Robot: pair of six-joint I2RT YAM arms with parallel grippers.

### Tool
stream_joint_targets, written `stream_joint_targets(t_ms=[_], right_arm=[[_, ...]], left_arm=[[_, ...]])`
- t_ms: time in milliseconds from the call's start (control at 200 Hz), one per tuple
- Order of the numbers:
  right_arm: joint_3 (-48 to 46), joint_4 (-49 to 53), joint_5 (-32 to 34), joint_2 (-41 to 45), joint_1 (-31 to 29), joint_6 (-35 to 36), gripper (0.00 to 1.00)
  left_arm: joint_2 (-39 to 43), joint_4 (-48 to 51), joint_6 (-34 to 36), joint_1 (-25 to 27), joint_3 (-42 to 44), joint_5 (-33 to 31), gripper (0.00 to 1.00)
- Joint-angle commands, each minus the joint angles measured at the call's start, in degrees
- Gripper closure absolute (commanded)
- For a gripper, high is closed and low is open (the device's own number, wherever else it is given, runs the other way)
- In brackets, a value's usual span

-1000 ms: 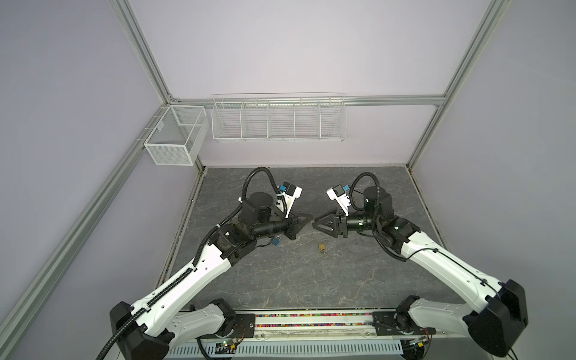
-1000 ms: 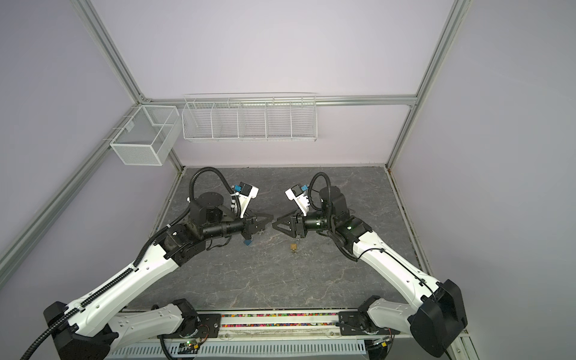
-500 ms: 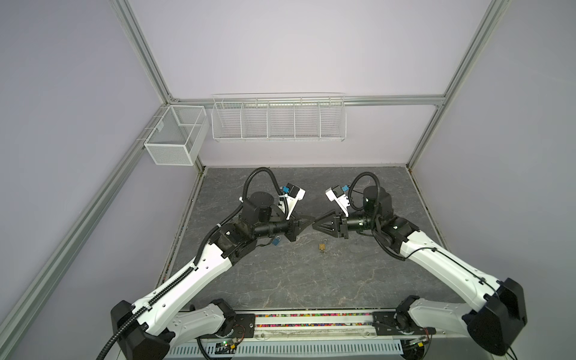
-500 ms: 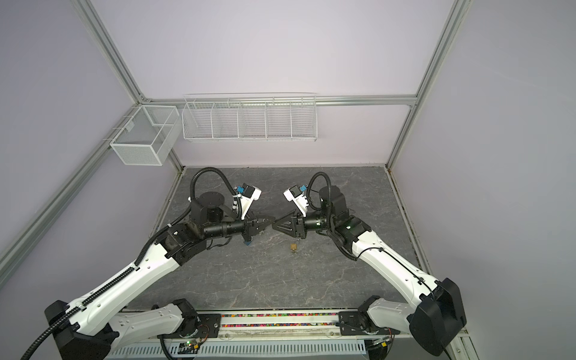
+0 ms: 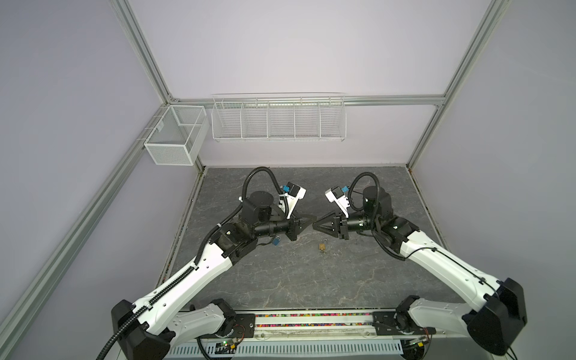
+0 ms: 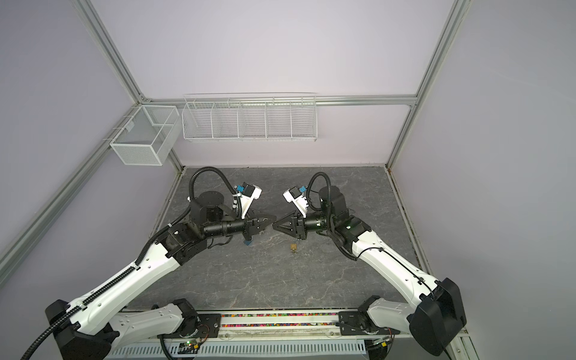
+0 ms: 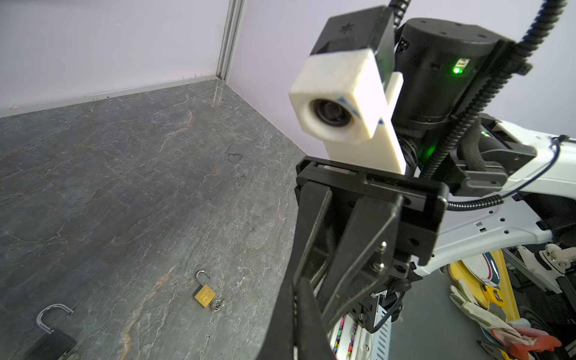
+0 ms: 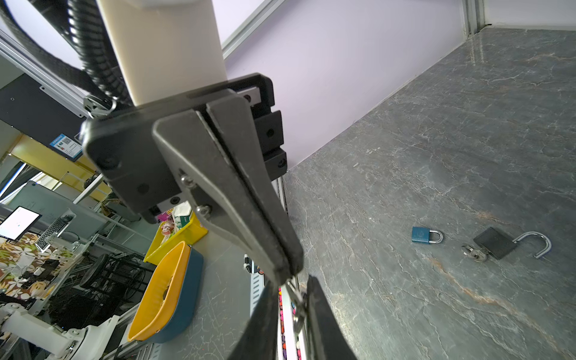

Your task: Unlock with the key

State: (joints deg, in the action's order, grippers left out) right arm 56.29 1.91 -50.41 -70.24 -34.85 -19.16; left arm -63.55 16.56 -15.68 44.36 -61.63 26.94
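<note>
My left gripper (image 5: 311, 220) is shut on a small silver key (image 8: 294, 300), which sticks out of its tip (image 8: 288, 271). My right gripper (image 5: 316, 225) meets it tip to tip above the middle of the floor. In the right wrist view the key lies between the right gripper's (image 8: 291, 291) fingers, against one finger (image 8: 321, 324), with a gap still showing on the other side. A blue padlock (image 8: 422, 234) lies on the floor with its shackle shut, half hidden under the left gripper in both top views (image 5: 276, 240).
A gold padlock (image 5: 322, 247) (image 7: 204, 294) lies open with a key in it, just nearer than the grippers. A black padlock (image 8: 495, 243) with its shackle open and keys beside it lies next to the blue one. White wire baskets (image 5: 279, 117) hang on the back wall.
The two grippers still meet at the tips. The right gripper's jaws have narrowed around the key. The left gripper stays shut.
</note>
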Motion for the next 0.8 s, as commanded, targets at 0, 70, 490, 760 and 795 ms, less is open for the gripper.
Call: stream_joint_targets(t_ms=[0,70,490,760,795], right_arm=[[-0.31,0.20,-0.53,0.97,0.46,1.94,0.82],[-0.13,0.83,-0.42,1.11,0.45,2.43,0.83],[0.92,3.55,-1.09,2.21,0.73,3.88,0.94],[0.63,5.46,1.40,1.97,0.78,3.43,0.94],[0.58,6.19,2.19,1.81,0.83,3.28,0.94]], left_arm=[[0.17,-0.47,0.48,-0.24,-1.96,0.83,1.00],[0.21,-0.31,0.56,-0.24,-2.00,0.80,1.00],[0.15,-0.99,0.46,-0.26,-1.54,1.46,1.00],[0.35,-0.18,0.15,-0.24,-2.64,-0.85,1.00],[0.36,0.29,0.02,-0.32,-3.01,-1.63,0.99]])
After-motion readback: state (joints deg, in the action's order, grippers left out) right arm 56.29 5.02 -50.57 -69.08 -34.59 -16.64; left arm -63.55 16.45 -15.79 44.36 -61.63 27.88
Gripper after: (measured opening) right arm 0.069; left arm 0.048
